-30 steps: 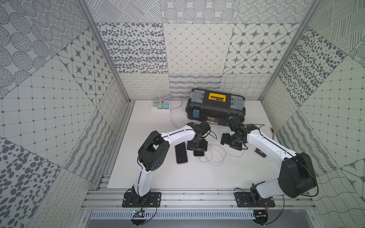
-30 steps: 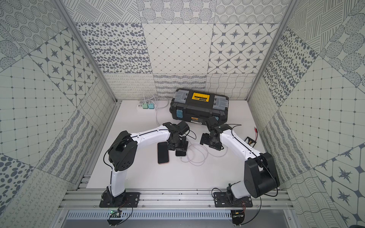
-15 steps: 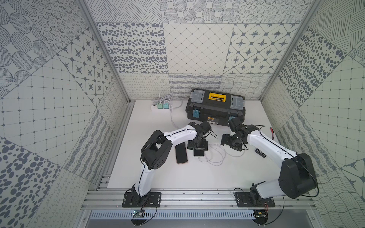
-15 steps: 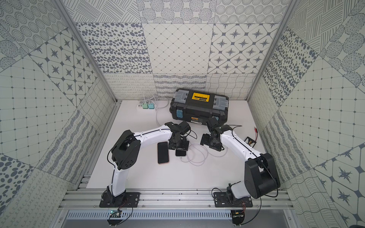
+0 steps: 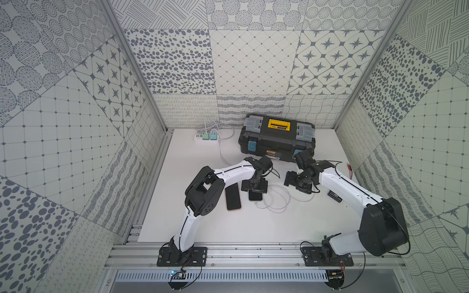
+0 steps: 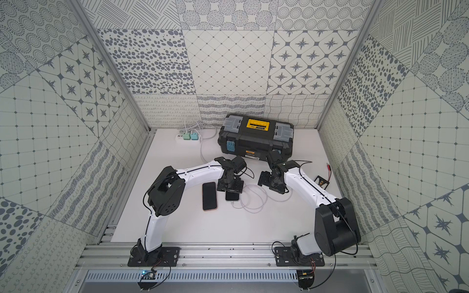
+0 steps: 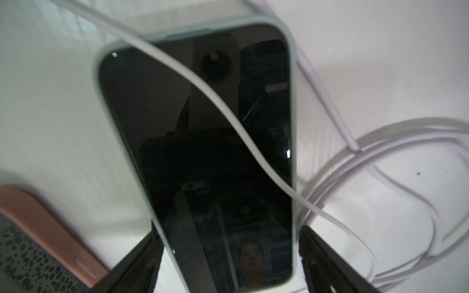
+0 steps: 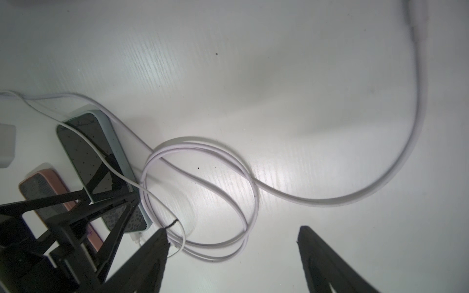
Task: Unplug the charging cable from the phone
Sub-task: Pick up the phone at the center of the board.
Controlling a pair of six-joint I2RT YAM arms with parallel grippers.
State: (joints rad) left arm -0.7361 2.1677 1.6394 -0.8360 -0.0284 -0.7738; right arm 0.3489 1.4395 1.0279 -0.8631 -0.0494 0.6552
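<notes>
phone (image 5: 255,196) mostly under left hand (image 5: 253,188), plug (image 5: 256,201) joint seemingly too small, pink phone (image 7: 35,213) cropped

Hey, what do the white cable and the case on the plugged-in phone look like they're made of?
The white cable looks like flexible plastic or rubber sheathing, smooth and matte; it curls into loose loops. The phone case: pale green, likely soft silicone or matte plastic, given its rounded, dull rim.

No text is legible; the toolbox (image 5: 276,139) label is too small.
</notes>
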